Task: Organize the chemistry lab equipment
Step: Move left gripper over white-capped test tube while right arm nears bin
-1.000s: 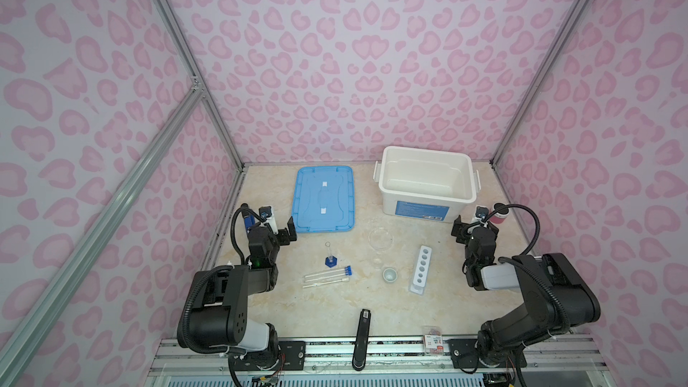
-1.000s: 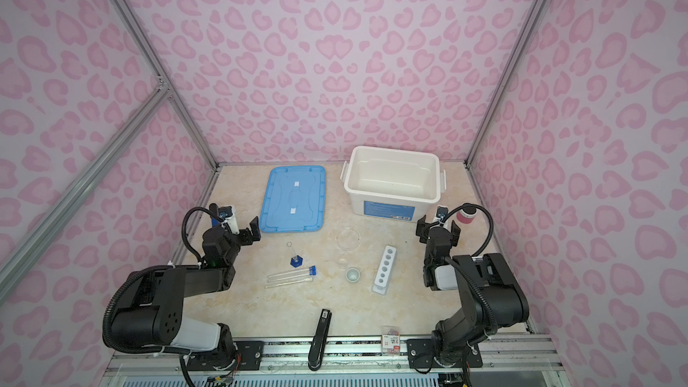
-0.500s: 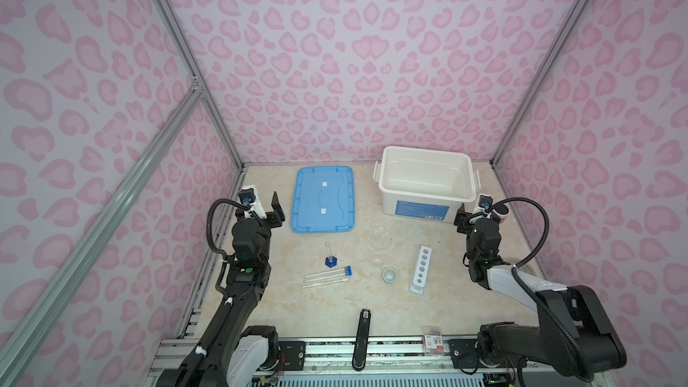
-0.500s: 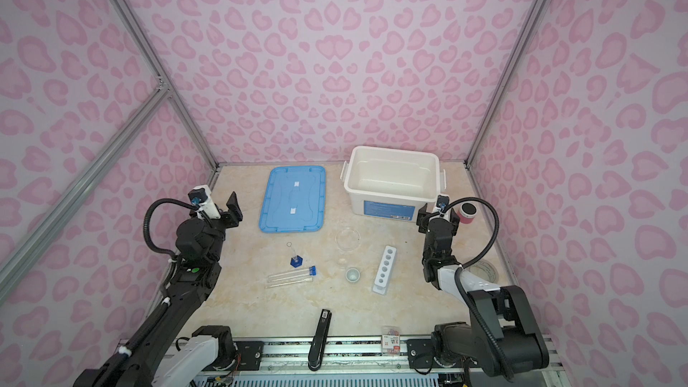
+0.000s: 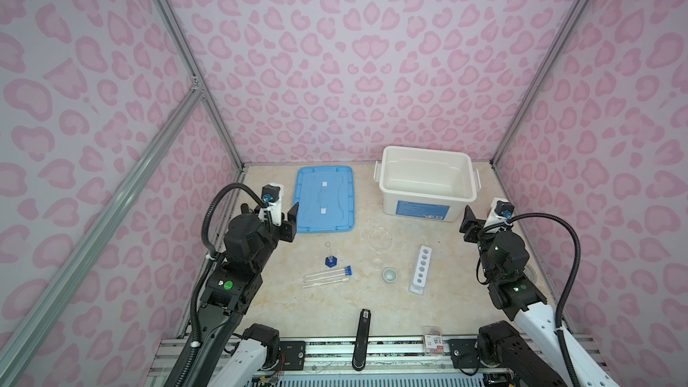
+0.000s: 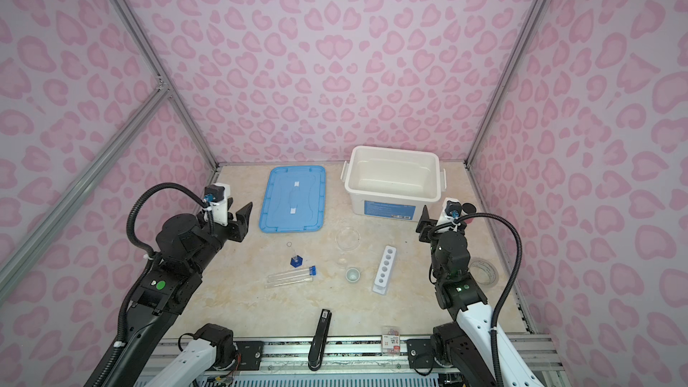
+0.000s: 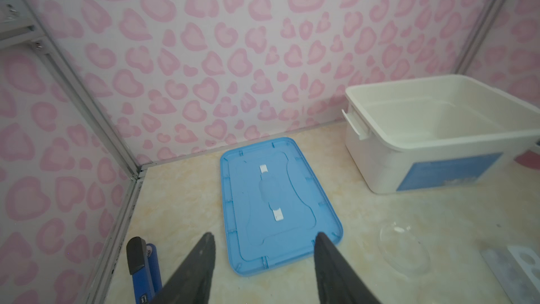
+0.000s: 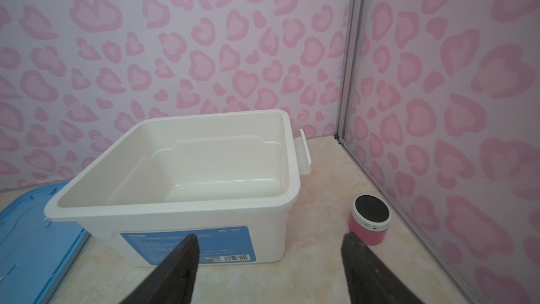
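Two blue-capped test tubes (image 5: 327, 276) lie side by side at mid-table in both top views. Just behind them stands a small blue-based glass cylinder (image 5: 330, 260). A clear glass vessel (image 5: 380, 240) and a tiny pale cup (image 5: 389, 274) sit further right, next to the white holed rack (image 5: 421, 269). My left gripper (image 5: 283, 218) (image 7: 264, 239) hovers open and empty at the blue lid's near left corner. At the white bin's front right corner my right gripper (image 5: 479, 220) (image 8: 268, 239) is also open, holding nothing.
A white bin (image 5: 424, 150) stands at the back right, and its blue lid (image 5: 324, 199) lies flat to its left. A black stick (image 5: 363, 336) and a small packet (image 5: 433, 342) rest at the front edge. A pink black-topped can (image 8: 369, 219) stands by the right wall. Patterned walls close three sides.
Both arms have unfolded and risen from their low rest pose, carrying the grippers up and toward the front. The left jaws have narrowed somewhat and the right jaws only slightly.
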### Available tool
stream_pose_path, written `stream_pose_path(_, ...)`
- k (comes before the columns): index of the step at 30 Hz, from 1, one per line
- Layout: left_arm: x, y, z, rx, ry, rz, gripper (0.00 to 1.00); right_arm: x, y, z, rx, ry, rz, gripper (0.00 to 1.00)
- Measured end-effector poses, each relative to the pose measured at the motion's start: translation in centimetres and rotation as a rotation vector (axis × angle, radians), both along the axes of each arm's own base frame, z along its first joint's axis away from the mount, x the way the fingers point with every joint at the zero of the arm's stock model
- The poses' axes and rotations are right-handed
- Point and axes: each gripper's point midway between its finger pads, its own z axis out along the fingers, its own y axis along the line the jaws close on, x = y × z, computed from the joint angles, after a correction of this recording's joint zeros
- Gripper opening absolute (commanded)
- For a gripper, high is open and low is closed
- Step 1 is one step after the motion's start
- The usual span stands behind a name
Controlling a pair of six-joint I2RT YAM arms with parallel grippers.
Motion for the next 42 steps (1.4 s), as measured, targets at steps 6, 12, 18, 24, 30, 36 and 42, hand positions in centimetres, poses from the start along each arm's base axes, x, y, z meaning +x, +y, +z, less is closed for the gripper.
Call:
stream_pose_path(6, -3.5, -3.6, -7.8, 0.209, 0.249, -0.239, 0.55, -0.3, 2.3, -0.1, 0.023, 0.054, 0.124, 0.74)
stream_pose_path(12, -7.6, -5.0, -14.2, 0.361, 0.43, -0.41, 0.53, 0.1, 4.5, -1.3, 0.026, 0.118, 0.23, 0.71)
stream_pose_path(18, -8.9, -4.0, -17.5, 0.493, 0.49, -0.435, 0.5, 0.4, 5.6, -2.5, 0.028, 0.147, 0.275, 0.69)
stream_pose_path(24, -9.8, -2.3, -21.0, 0.588, 0.537, -0.428, 0.48, 0.7, 6.3, -3.0, 0.039, 0.145, 0.303, 0.68)
stream_pose_path(30, -9.2, -0.8, -22.5, 0.619, 0.588, -0.389, 0.47, 1.5, 7.1, -4.1, 0.043, 0.173, 0.337, 0.68)
stream_pose_path(36, -7.8, -0.7, -23.6, 0.627, 0.655, -0.386, 0.46, 2.5, 8.4, -5.3, 0.042, 0.205, 0.389, 0.68)
stream_pose_path(42, -6.9, -0.8, -24.7, 0.633, 0.708, -0.393, 0.46, 3.4, 9.6, -4.4, 0.043, 0.181, 0.442, 0.68)
